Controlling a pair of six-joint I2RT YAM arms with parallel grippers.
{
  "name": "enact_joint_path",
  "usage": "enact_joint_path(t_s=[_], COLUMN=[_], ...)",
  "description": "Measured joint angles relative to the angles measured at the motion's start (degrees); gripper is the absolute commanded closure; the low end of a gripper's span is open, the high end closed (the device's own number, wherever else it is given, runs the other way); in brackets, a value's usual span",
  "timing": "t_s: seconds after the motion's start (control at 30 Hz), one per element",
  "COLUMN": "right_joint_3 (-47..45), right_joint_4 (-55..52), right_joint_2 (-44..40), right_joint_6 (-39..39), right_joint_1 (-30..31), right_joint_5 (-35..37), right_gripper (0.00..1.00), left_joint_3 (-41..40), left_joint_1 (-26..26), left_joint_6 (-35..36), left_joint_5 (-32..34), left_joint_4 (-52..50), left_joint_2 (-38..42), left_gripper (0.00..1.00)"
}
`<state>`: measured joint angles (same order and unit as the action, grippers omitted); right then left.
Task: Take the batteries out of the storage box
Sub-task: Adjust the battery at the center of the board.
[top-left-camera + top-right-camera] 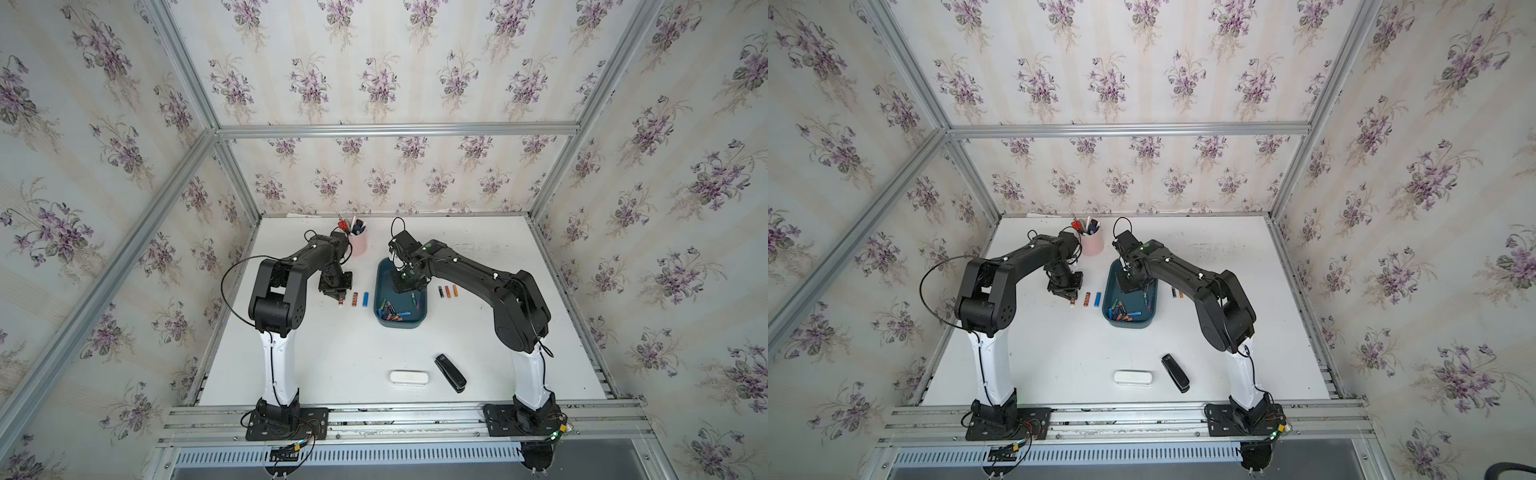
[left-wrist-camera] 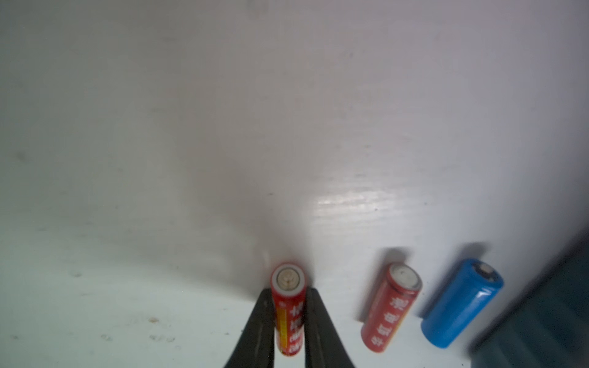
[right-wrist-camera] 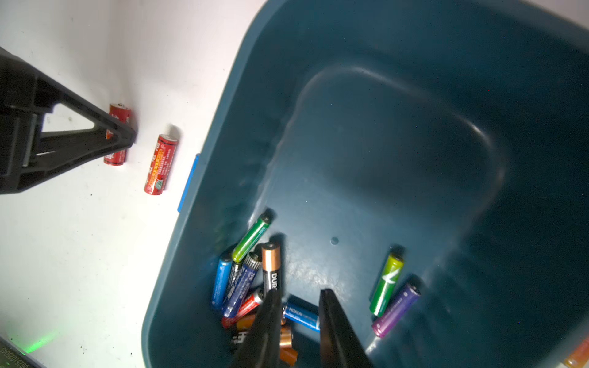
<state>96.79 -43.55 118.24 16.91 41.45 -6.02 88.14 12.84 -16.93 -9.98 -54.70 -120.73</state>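
Bench scene, both arms reaching toward the far side. Your left end effector (image 2: 289,291) is closed on a red battery (image 2: 288,321), one finger against each flank, with the battery lying on the white bench (image 1: 332,365). Just beside it lie a second red battery (image 2: 390,309) and a blue battery (image 2: 462,302), apart from one another. All three are to the left of the storage box (image 1: 415,323). Your right end effector (image 3: 299,293) hangs inside the box over a heap of batteries (image 3: 248,280) crowded toward its near end; the jaws stand a little apart with nothing gripped between them. A green battery (image 3: 386,283) and a purple battery (image 3: 396,310) lie side by side on the box floor, away from the heap. In a top view, three more batteries (image 1: 448,291) lie in a row on the bench to the right of the box. A pink cup (image 1: 358,245) of pens stands at the far side; a white case (image 1: 409,377) and a black oblong object (image 1: 451,372) lie near the front edge.
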Motion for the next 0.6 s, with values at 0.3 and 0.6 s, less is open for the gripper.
enact_joint_path(t_s=[0.3,0.6], right_joint_3=[0.0,0.0], right_joint_4=[0.0,0.0], right_joint_2=[0.0,0.0], right_joint_6=[0.0,0.0], right_joint_1=[-0.1,-0.1], right_joint_5=[0.0,0.0], right_gripper=[0.73,0.73], left_joint_3=[0.3,0.3], left_joint_1=[0.3,0.4], left_joint_6=[0.0,0.0], left_joint_5=[-1.3,-1.4], left_joint_4=[0.0,0.0], left_joint_2=[-0.3,-0.1], left_gripper=[0.70,0.63])
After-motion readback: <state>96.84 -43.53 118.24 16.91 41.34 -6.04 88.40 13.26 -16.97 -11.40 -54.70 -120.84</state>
